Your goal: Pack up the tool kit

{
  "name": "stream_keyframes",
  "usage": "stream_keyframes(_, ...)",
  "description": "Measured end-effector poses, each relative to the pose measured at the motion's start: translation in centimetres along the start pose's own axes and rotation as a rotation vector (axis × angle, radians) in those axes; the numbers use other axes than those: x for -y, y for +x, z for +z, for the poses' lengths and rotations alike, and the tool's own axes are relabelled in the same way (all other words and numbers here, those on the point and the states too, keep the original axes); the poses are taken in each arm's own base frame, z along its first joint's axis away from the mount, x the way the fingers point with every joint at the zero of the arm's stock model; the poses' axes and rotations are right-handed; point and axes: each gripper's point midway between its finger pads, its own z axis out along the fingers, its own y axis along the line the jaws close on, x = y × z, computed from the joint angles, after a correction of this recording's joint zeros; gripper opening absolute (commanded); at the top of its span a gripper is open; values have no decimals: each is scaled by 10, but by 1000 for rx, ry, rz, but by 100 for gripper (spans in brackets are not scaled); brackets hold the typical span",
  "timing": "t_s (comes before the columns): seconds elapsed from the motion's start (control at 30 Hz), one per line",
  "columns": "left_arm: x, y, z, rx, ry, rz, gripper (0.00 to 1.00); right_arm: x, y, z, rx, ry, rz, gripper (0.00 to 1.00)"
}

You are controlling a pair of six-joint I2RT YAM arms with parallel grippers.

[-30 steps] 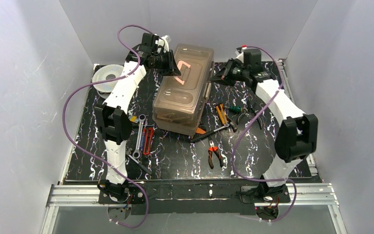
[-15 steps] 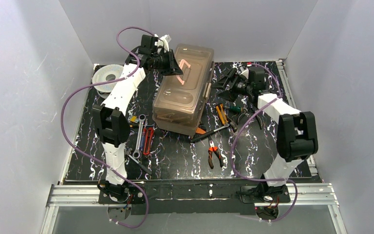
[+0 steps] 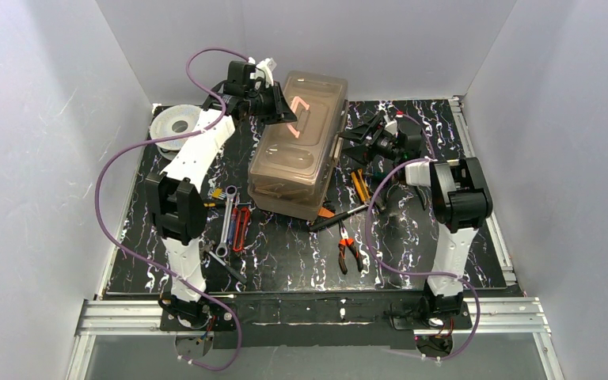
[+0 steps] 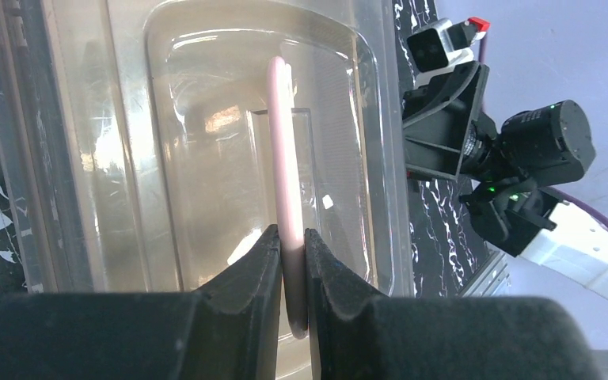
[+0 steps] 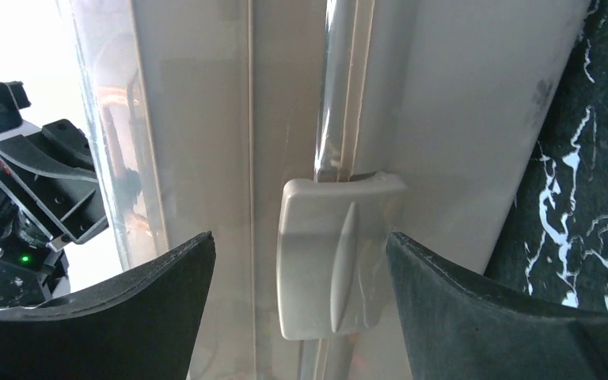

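Note:
The tool kit's tan toolbox (image 3: 295,150) stands with its translucent brown lid (image 4: 206,142) down, at the middle back of the mat. My left gripper (image 3: 283,111) (image 4: 291,237) is shut on the raised pale pink handle (image 3: 298,108) (image 4: 283,150) on top of the lid. My right gripper (image 3: 350,136) (image 5: 299,236) is open at the box's right side wall, its fingers either side of the cream latch (image 5: 336,257) without touching it. Loose tools lie on the mat: orange pliers (image 3: 349,253), wrenches (image 3: 226,222), a dark-handled hammer (image 3: 339,218) and a green-handled screwdriver (image 3: 381,176).
A round grey spool (image 3: 172,125) lies at the back left beside the left arm. A red-handled tool (image 3: 240,228) lies next to the wrenches. A yellow-handled tool (image 3: 359,187) sits under the right forearm. Grey walls close in the black marbled mat (image 3: 285,261).
My right gripper has opened wide and the right arm has folded back and down, bringing its fingers level with the side latch. My left gripper has kept its hold on the handle.

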Motion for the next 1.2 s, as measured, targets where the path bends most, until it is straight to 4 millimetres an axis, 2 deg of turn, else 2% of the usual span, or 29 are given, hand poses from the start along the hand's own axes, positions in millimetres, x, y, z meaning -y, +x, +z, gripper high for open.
stream_keyframes(0.37,-1,0,-2,16,-7,8,0,17,0,11,-13,-135,114,84)
stream_keyframes(0.57,-1,0,-2,20,-6,10,0,13,6,14,-23,-165,119,74)
stream_keyframes(0.73,0,1,-2,18,-5,9,0,17,8,15,-15,-172,155,52)
stream_keyframes(0.77,0,1,-2,17,-5,8,0,18,10,14,-10,-189,168,44)
stream_keyframes(1.0,0,2,-3,14,-4,9,0,19,11,14,-10,-183,173,30)
stream_keyframes(1.13,0,2,-4,13,-4,10,0,19,13,11,4,-116,151,18)
stream_keyframes(1.2,0,4,-5,10,-5,12,0,18,15,6,15,-75,143,15)
